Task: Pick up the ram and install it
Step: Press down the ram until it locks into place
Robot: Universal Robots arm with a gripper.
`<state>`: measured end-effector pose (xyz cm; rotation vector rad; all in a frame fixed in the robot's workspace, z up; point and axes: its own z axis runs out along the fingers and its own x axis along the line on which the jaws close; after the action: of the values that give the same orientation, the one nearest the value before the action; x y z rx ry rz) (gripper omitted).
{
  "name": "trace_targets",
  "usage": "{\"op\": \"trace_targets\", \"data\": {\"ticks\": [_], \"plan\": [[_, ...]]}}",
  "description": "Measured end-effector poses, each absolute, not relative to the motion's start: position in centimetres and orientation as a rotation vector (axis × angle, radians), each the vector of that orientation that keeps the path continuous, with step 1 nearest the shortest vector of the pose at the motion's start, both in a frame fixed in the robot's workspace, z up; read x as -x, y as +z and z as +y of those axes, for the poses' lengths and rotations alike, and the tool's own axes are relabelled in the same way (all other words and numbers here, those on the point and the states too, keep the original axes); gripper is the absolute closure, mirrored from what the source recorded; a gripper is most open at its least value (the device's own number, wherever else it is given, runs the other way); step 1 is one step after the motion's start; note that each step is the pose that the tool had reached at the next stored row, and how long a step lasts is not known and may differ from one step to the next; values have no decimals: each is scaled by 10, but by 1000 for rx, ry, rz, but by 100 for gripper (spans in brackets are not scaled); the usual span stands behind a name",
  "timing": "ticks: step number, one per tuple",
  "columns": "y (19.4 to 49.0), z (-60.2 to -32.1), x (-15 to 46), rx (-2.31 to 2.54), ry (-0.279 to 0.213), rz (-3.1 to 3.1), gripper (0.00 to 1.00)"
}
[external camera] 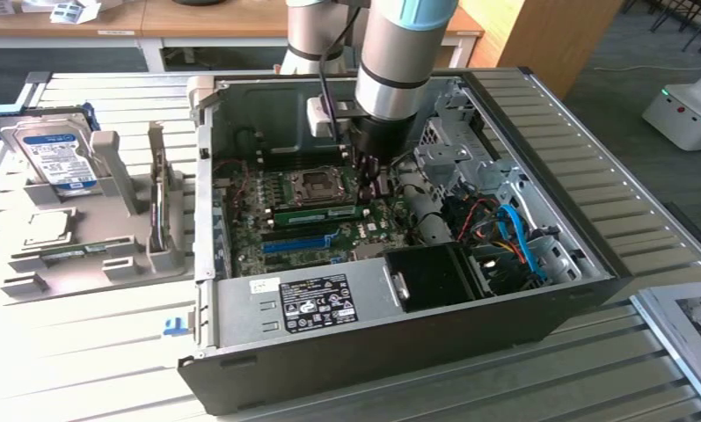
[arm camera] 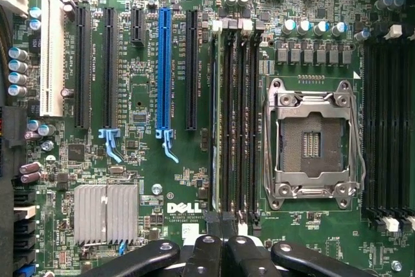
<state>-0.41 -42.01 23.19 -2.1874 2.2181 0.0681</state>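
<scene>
Inside the open computer case (external camera: 538, 220) on the desk (external camera: 92, 352), the memory stick (external camera: 315, 212) stands on edge in one of the long black slots (arm camera: 237, 121) between the bare processor socket (arm camera: 311, 141) and the blue slot (arm camera: 164, 69). It is on the board, not in the holder on the exterior view's left. The claw (external camera: 368, 186) hangs straight down over the end of the stick towards the exterior view's right. Its fingers are pressed fully together and nothing shows between them. Whether the tips touch the stick's top edge cannot be told. The pick-up looks done and the work seems to be at the seating stage, with the closed claw likely serving as a pusher. If the stick is not fully home, finishing would call for a straight, even push down along its top edge, in line with the slot, until the end clips catch.
</scene>
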Motion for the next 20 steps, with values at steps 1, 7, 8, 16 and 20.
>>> {"op": "trace_targets", "data": {"ticks": [1, 7, 8, 16, 20], "plan": [[232, -420, 4, 2187, 68, 2218, 90], [231, -420, 4, 2187, 68, 2218, 90], [231, -420, 4, 2187, 68, 2218, 90], [230, -420, 4, 2187, 68, 2218, 90], [230, -419, 4, 2187, 68, 2218, 90]]}}
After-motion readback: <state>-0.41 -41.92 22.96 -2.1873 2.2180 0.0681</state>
